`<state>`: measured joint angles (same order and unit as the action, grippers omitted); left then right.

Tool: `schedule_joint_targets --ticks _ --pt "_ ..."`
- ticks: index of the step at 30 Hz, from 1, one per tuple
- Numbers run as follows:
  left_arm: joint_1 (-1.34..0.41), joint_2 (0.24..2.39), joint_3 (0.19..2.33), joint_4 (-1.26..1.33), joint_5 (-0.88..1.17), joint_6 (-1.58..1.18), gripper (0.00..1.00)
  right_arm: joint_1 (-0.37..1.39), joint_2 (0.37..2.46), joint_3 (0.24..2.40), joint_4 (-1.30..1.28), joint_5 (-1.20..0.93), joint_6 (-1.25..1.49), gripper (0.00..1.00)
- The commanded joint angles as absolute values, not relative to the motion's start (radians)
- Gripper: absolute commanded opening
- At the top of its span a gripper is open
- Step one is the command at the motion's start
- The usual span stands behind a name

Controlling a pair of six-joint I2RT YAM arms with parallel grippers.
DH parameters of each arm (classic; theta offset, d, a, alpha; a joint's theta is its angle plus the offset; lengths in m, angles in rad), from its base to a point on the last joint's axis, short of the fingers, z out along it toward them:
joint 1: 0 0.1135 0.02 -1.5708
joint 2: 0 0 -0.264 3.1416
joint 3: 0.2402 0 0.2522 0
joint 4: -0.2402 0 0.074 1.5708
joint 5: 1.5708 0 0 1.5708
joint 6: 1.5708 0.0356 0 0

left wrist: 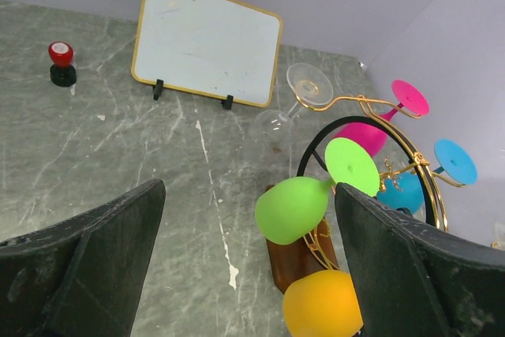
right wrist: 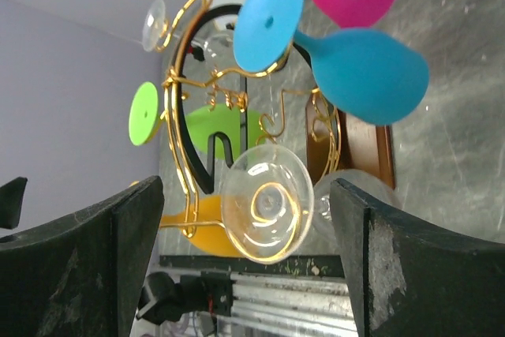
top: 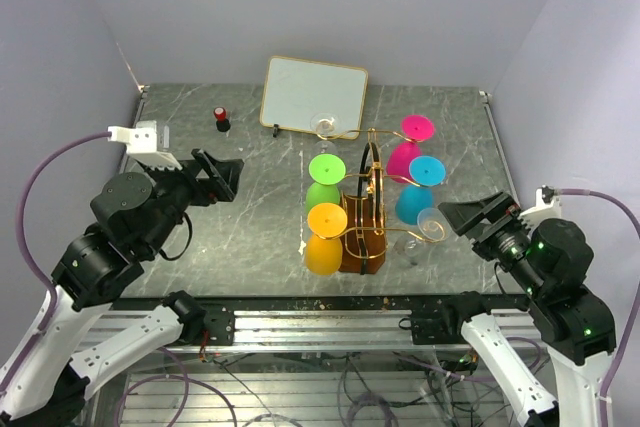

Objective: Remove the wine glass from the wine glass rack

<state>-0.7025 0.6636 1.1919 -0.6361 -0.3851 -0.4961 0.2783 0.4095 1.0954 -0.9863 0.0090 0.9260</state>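
The right pincer (top: 455, 219) is open, with its jaws spread wide. Directly ahead of it, centred in the gap between the jaws in the right wrist view, hangs the clear wine glass (right wrist: 264, 203). The glass is inverted on a gold wire arm, with its round foot facing the pincer and its bowl behind and below. The fingertips stand just beside the foot, and no contact is visible.

The wine glass rack (top: 362, 245) stands upright on the surface (top: 250, 227), just beyond this glass as seen from the right pincer. The rack also carries a blue glass (top: 415, 197) and a pink glass (top: 405, 152) farther ahead of the right pincer. A green glass (top: 323, 187) and an orange glass (top: 325, 242) hang on the rack's far side.

The left pincer (top: 222, 177) is open and holds nothing. It hangs above the surface, well apart from the rack, with the green and orange glasses ahead of it to its right. A white framed board (top: 313, 95) stands farther ahead.
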Motion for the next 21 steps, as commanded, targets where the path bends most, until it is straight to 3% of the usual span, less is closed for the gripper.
schedule_joint_targets --ticks 1,8,21 --pt "-0.693 0.677 1.185 -0.612 -0.342 -0.524 0.99 0.273 0.395 1.077 -1.048 -0.037 0.947 0.82" --pt "-0.693 0.711 1.163 -0.588 -0.280 -0.550 0.99 0.273 0.356 1.019 -1.069 -0.034 0.966 0.64" --pt "-0.693 0.824 1.116 -0.554 -0.173 -0.671 0.99 0.273 0.358 0.965 -1.076 -0.056 0.977 0.43"
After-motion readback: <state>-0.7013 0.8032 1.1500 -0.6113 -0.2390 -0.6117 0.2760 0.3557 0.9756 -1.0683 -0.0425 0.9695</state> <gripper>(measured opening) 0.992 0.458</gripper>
